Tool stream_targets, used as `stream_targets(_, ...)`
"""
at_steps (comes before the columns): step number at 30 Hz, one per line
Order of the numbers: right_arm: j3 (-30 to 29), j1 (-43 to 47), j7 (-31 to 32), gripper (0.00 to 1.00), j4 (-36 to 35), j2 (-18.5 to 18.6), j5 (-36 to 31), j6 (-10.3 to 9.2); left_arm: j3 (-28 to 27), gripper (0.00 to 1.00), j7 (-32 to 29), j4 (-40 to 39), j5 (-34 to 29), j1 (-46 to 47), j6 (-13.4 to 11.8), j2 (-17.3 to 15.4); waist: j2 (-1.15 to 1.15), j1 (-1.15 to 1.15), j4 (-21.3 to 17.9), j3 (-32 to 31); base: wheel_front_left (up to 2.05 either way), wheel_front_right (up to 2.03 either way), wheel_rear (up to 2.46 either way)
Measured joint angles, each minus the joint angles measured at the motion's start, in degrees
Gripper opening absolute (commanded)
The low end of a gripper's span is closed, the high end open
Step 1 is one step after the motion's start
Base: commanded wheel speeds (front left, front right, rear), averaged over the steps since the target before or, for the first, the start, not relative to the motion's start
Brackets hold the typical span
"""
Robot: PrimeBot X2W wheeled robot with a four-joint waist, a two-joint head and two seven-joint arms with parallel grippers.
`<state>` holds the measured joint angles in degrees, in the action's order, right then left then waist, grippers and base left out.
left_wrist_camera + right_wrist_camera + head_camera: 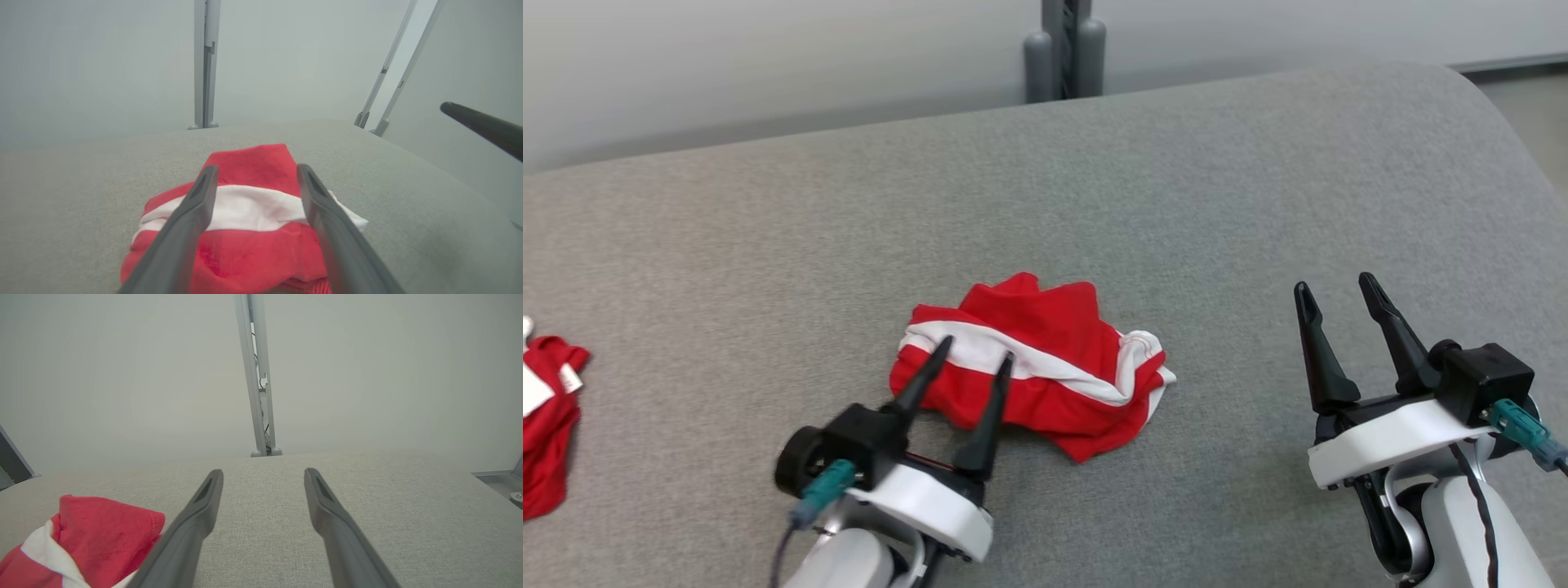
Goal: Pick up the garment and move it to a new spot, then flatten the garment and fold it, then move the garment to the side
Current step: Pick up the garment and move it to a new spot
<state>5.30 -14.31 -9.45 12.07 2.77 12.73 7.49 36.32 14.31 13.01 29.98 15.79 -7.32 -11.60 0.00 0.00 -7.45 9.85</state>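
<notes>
A crumpled red garment (1045, 367) with a white band lies in a heap near the middle of the grey cloth table (1094, 188). My left gripper (977, 357) stands open over the heap's near left edge, nothing between its fingers. From the left wrist the garment (249, 204) lies just past and under the open left gripper (256, 173). My right gripper (1334, 293) is open at the lower right, well apart from the garment. The right wrist view has the garment (94, 535) at the lower left, beside the open right gripper (264, 476).
Another red and white piece of clothing (547, 408) lies at the table's left edge. A grey post (1065, 49) stands behind the table's far edge. The table's right corner curves away at the upper right.
</notes>
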Motion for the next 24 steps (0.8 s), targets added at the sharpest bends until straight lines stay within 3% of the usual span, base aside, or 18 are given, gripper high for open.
stream_targets(9, -1.1, 2.1, 1.9, 1.00, -1.5, 0.0, -1.4, 0.00, -12.2, 1.00, 0.7, -9.9, 1.1, -4.4, -3.9, -3.7, 0.00, 0.00, 3.8, -3.5, 0.00, 0.00, 0.00)
stream_targets(12, -1.2, 2.7, 2.6, 1.00, -2.3, 0.0, -2.0, 0.00, -17.4, 1.00, 0.7, -12.2, 0.3, -6.3, -3.8, -5.8, 0.00, 0.00, 5.0, -4.7, 0.00, 0.00, 0.00)
stream_targets(17, -1.4, 3.6, 3.6, 1.00, -2.6, 0.0, -2.3, 0.00, -21.6, 1.00, 0.7, -12.9, -0.2, -9.0, -3.4, -8.0, 0.00, 0.00, 5.9, -6.3, 0.00, 0.00, 0.00)
stream_targets(24, -1.3, 5.2, 4.4, 1.00, -2.8, 0.2, -2.6, 0.00, -22.8, 1.00, 0.4, -13.6, -0.6, -14.1, -3.9, -10.4, 0.00, 0.00, 6.3, -8.3, 0.00, 0.00, 0.00)
